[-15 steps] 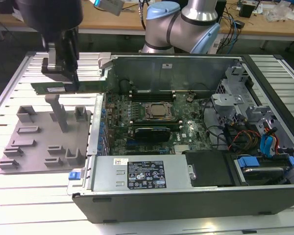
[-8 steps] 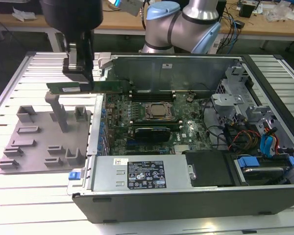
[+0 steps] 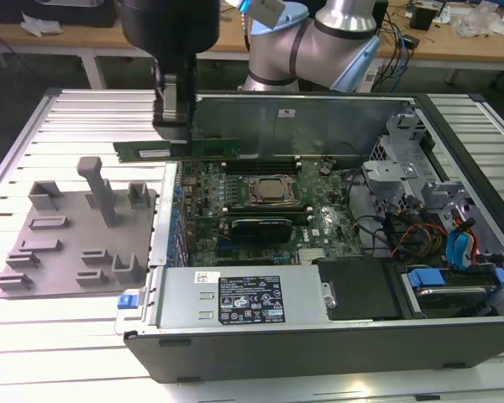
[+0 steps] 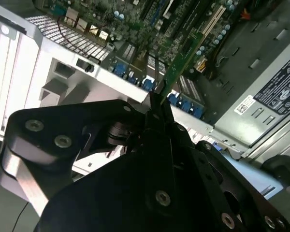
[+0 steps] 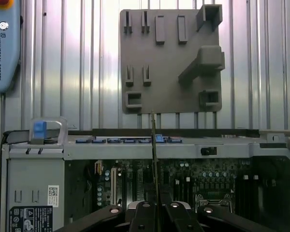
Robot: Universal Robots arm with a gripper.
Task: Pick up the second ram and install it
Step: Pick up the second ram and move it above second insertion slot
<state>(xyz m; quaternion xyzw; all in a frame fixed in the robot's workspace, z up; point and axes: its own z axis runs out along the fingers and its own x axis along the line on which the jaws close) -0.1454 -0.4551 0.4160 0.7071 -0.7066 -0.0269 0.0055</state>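
We see an open computer case (image 3: 260, 304) lying on its side on a white slatted metal surface (image 3: 59, 357), with its motherboard (image 3: 315, 225) facing up. The arm's black pincer (image 3: 173, 126) hangs above the side of the case at the exterior view's left. Its fingers are closed tight on the second ram (image 3: 203, 149), a long, narrow green stick. The stick is held clear of everything, level along its length and standing on its long edge. In the exterior view, one end of it reaches out toward the surface and the other lies over the far part of the board, near the CPU socket (image 3: 273, 190). In the second wrist view the pincer (image 4: 157, 102) grips the middle of the second ram (image 4: 183, 52), which points away over the board and the row of blue connectors (image 4: 176, 99) at the case wall. In the first wrist view we see the second ram (image 5: 153, 145) edge-on as a thin line rising from the pincer (image 5: 154, 209). A grey holder tray (image 3: 63, 252) with upright blocks rests on the surface just beside the case, at the exterior view's left, and it also appears in the first wrist view (image 5: 166, 104).
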